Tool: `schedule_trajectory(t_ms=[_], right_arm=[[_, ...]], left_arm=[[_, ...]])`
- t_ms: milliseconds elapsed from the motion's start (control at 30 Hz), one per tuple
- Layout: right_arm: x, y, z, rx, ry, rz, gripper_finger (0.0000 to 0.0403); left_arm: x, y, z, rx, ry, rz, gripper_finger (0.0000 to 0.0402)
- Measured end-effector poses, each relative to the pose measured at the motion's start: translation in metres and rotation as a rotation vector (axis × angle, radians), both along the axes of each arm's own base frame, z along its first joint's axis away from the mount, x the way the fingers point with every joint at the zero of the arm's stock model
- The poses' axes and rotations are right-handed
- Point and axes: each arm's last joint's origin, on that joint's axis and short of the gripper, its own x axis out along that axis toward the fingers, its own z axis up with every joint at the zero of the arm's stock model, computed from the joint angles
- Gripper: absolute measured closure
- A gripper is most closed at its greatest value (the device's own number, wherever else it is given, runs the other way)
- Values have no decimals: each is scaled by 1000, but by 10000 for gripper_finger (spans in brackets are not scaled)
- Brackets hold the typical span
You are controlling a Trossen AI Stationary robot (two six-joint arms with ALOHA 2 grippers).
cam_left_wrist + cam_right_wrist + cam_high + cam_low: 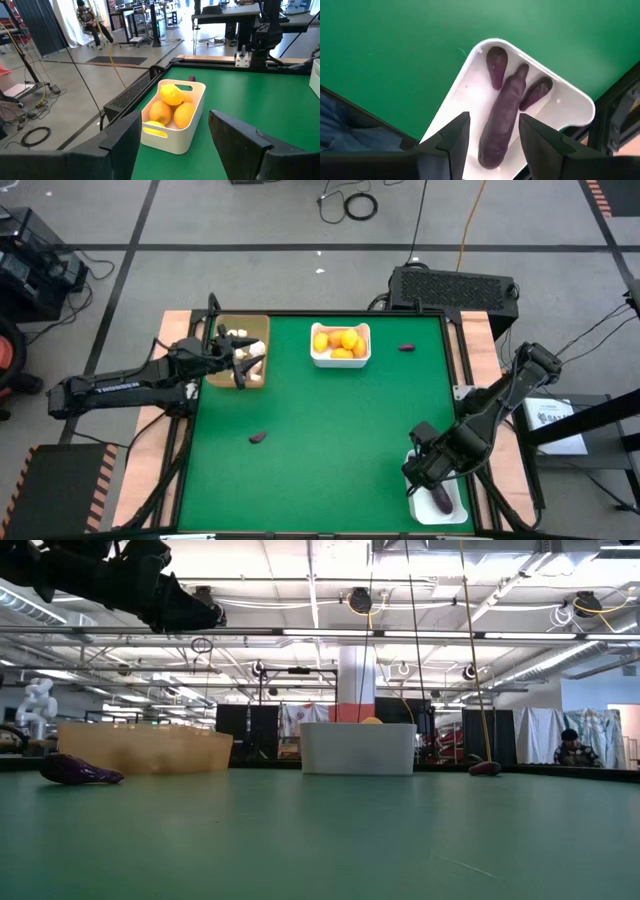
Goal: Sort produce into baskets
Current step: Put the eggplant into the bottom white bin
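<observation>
My right gripper [494, 118] hangs open, pointing down over a white bin [470, 85] at the table's near right corner [455, 510]. A long dark purple eggplant [502, 120] lies in that bin between two small purple pieces [496, 65] [536, 92]. My fingers stand above it, one to each side, with a gap on both. My left gripper [175, 145] is open and roughly level over the tan tray [258, 322], which holds white bulbs [240, 335]. It faces a white bin [177, 137] of orange-yellow fruits [172, 107].
Two loose purple pieces lie on the green table: one near the left middle [258, 437] [80, 771], one at the far right [406, 347] [485, 768]. The tan tray [145, 748] and the fruit bin [358, 748] stand along the far edge. A person sits in the room behind.
</observation>
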Motion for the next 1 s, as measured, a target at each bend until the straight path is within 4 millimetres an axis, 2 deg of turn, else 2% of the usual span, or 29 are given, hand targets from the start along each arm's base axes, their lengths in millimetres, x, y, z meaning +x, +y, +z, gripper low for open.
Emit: schedule_trajectory(t_ms=[200, 400, 533, 700, 767, 867, 1000], right_arm=[[13, -6, 1, -94, -153, 64, 245], [47, -14, 1, -347, -454, 261, 246], [84, -13, -9, -545, -587, 485, 246], [148, -13, -33, -727, -755, 761, 246], [174, -15, -43, -791, -849, 820, 246], [208, -23, -63, -794, -1024, 884, 246], [244, -48, -93, -776, -1243, 853, 245]], left_arm=[[0, 0, 0, 1, -1, 0, 162], [0, 0, 0, 2, 0, 0, 162], [0, 0, 0, 3, 0, 0, 162], [0, 0, 0, 8, 2, -1, 162], [0, 0, 0, 9, 2, -1, 162], [0, 0, 0, 9, 2, -1, 162], [0, 0, 0, 11, 3, -2, 162]])
